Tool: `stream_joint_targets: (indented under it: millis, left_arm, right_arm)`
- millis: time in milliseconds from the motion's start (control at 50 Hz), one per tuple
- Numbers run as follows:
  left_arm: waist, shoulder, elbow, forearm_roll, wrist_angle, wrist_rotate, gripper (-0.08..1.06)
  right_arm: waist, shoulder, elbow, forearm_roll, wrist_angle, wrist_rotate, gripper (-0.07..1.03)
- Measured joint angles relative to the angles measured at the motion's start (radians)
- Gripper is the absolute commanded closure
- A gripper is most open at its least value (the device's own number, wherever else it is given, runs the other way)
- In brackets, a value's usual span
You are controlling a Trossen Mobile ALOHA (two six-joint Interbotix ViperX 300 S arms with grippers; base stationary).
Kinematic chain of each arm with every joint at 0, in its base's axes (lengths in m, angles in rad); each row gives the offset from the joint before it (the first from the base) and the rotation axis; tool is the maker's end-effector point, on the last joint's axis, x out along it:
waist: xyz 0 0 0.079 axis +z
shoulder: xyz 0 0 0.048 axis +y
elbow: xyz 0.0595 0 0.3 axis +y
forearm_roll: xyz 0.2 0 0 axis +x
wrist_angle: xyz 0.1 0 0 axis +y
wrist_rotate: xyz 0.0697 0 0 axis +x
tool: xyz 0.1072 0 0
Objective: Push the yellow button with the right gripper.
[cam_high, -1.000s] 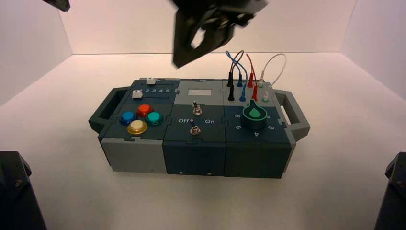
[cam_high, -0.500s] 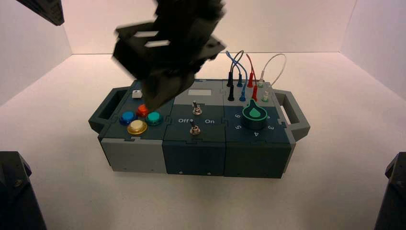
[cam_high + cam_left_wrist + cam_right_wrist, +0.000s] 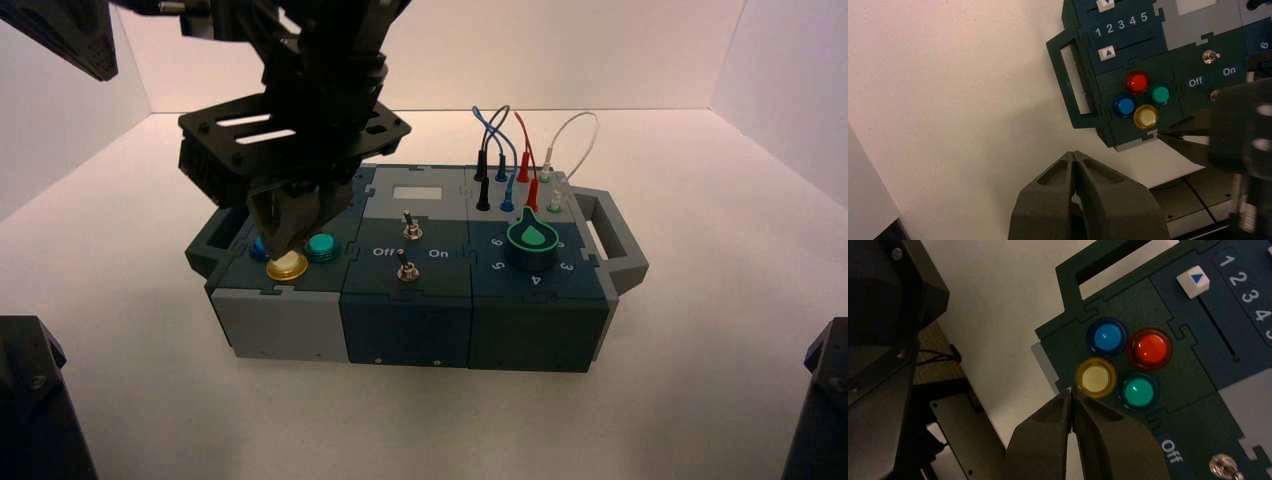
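Note:
The yellow button (image 3: 287, 265) sits at the front of a four-button cluster on the box's left end. My right gripper (image 3: 283, 243) hangs straight over that cluster, fingers pointing down at the button. In the right wrist view the right gripper (image 3: 1071, 392) is shut and empty, its tips at the edge of the yellow button's (image 3: 1095, 378) golden ring; whether they touch it I cannot tell. From the left wrist view, the right gripper (image 3: 1160, 134) reaches in just beside the yellow button (image 3: 1146, 116). My left gripper (image 3: 1075, 154) is shut, held high off the box's left side.
Around the yellow button are a blue button (image 3: 1106, 336), a red button (image 3: 1150, 349) and a teal button (image 3: 1138, 391). A white slider cap (image 3: 1194, 282) sits by the numbers. Two toggle switches (image 3: 408, 228), a green knob (image 3: 531, 240) and plugged wires (image 3: 510, 150) lie to the right.
My right gripper has swung from above the box's back middle leftward and down onto the button cluster. It now hides the red button and the sliders in the high view.

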Motion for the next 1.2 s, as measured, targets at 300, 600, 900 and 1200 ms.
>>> stream_joint_targets:
  millis: [300, 600, 900, 1200]
  left_arm:
    - [0.0, -0.02, 0.006, -0.002, 0.008, 0.0, 1.01]
    - [0.0, -0.021, 0.014, 0.0, 0.011, 0.0, 1.01]
    - [0.0, -0.02, 0.014, -0.002, 0.009, 0.002, 1.01]
    - [0.0, 0.0, 0.014, -0.002, 0.009, 0.003, 1.01]
  right_arm:
    - [-0.012, 0.02, -0.009, -0.003, 0.0, -0.002, 0.99]
    - [-0.054, 0.044, -0.011, -0.008, 0.0, -0.003, 0.99]
    - [-0.069, 0.044, -0.025, -0.009, 0.0, -0.006, 0.99]
    - [-0.071, -0.034, -0.041, -0.011, 0.041, -0.005, 0.99]
